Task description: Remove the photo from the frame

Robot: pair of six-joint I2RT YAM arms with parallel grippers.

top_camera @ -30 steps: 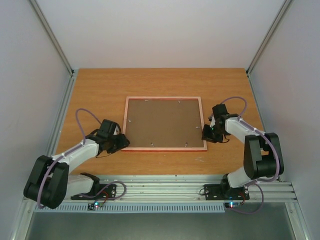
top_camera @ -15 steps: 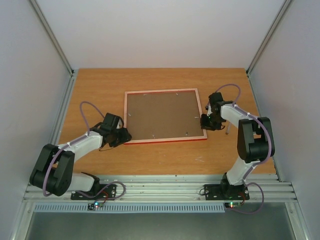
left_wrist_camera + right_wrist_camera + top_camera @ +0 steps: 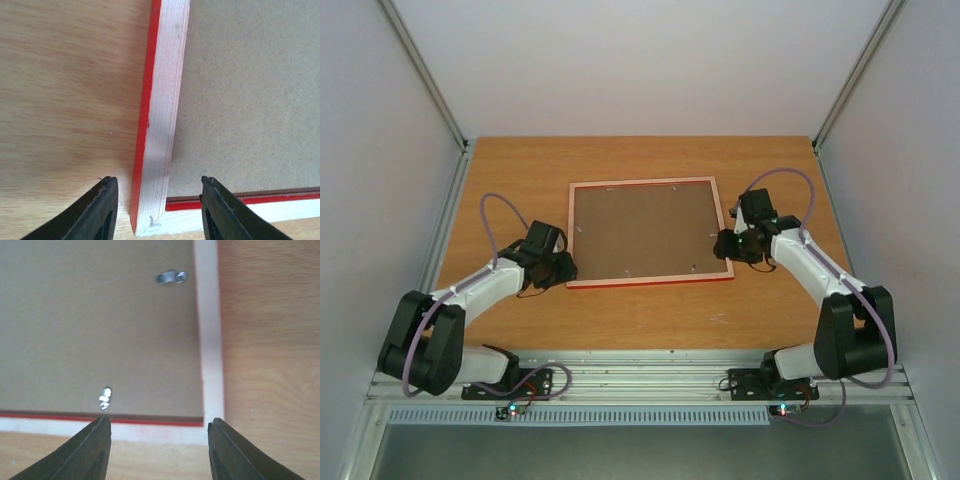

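The frame (image 3: 650,281) lies face down in the middle of the table, its thin red border around a brown backing board (image 3: 645,230). The photo is hidden under the board. My left gripper (image 3: 565,268) is open at the near left corner; in the left wrist view its jaws (image 3: 157,210) straddle the pale frame rail (image 3: 160,125) without touching it. My right gripper (image 3: 720,245) is open at the right edge near the near right corner; in the right wrist view (image 3: 159,450) it hovers over the frame's corner (image 3: 210,340).
Small metal clips (image 3: 171,277) (image 3: 104,398) hold the backing board (image 3: 100,330) in the frame. White walls enclose the wooden table (image 3: 640,320) on three sides. An aluminium rail (image 3: 650,375) with the arm bases runs along the near edge.
The frame has slid away from the near edge and turned slightly. My left gripper followed to its near left corner. My right arm's elbow swung outward, the gripper staying at the right edge.
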